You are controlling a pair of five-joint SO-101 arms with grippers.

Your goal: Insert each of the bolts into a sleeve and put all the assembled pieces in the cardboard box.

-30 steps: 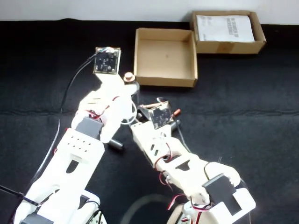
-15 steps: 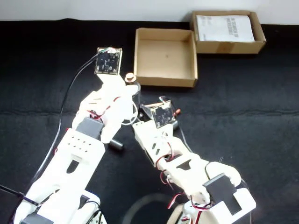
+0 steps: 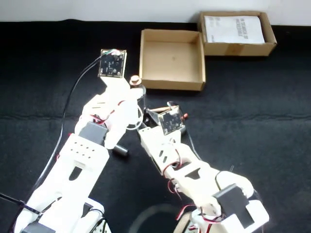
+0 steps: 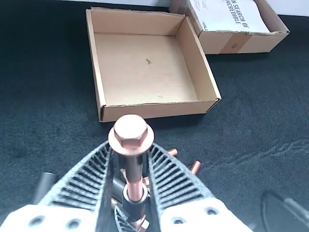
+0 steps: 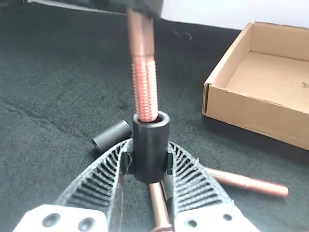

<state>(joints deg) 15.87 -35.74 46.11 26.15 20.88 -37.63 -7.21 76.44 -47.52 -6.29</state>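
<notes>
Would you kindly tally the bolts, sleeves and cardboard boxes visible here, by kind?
Bolts: 4 (held bolt, three loose bolts)
Sleeves: 3 (held sleeve, two loose sleeves)
Cardboard boxes: 2 (empty box, box holding paper)
Total: 9

Lab-like test bench, black felt table (image 3: 262,145), plain white wall (image 3: 97,9)

Table's covered in a black felt-ish cloth (image 3: 262,145), with a faint crease running sideways across it; over at the far right sits a brown carton (image 3: 238,48) with a white printed sheet (image 3: 233,28) lying flat inside, covering most of its floor; past the cloth's far edge there's a pale strip of wall (image 3: 97,8).
</notes>
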